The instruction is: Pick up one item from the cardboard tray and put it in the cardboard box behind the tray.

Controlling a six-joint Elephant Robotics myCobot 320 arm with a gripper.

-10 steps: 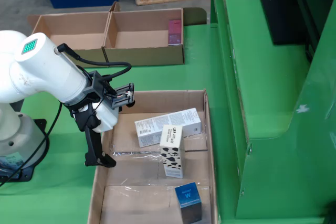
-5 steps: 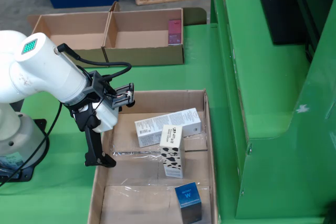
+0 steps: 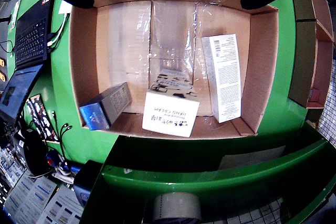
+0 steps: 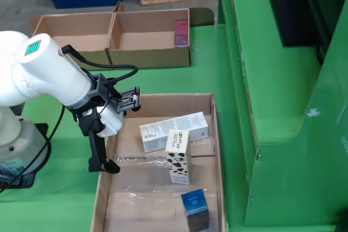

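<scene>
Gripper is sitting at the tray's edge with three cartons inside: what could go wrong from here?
The gripper hangs open over the left wall of the cardboard tray, so a straight descent could catch that wall. The cow-patterned carton stands upright near the long white carton; reaching for either may topple or drag the other. The blue box sits close to the tray's right wall, leaving little finger room.

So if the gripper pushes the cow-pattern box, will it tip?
Probably yes: the cow-pattern box stands upright, tall over a narrow base. It looks like stiff, light carton. The shiny tape on the tray floor may let it slide first.
</scene>
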